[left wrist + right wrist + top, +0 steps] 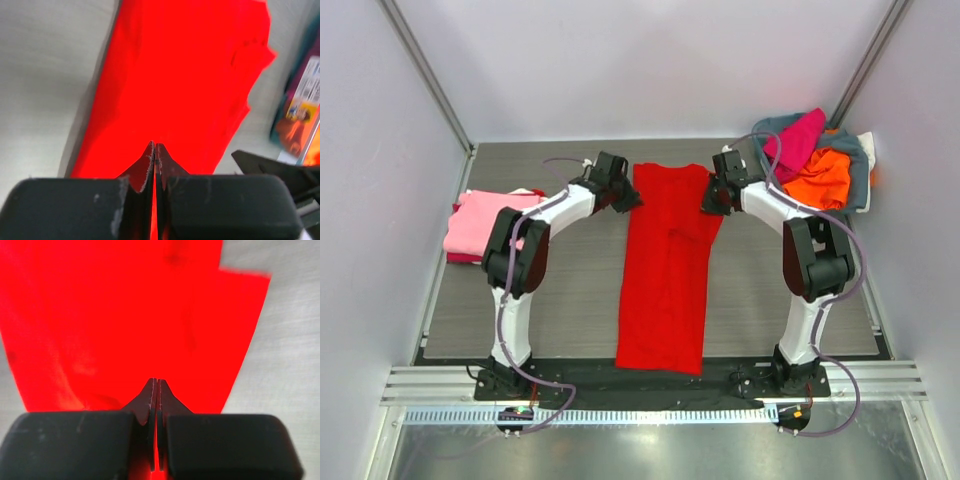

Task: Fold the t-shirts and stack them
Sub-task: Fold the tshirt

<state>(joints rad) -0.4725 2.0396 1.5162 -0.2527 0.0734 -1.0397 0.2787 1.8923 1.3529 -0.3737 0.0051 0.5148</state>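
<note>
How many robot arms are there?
2. The left arm reaches to the far left corner of the red t-shirt. The right arm reaches to its far right corner. No other arm seems to be hidden.

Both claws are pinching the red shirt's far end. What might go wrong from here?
The left gripper and right gripper each pinch only a thin edge of the red shirt, so it may slip out when lifted. If one arm moves ahead of the other, the long folded strip could twist or fall open.
</note>
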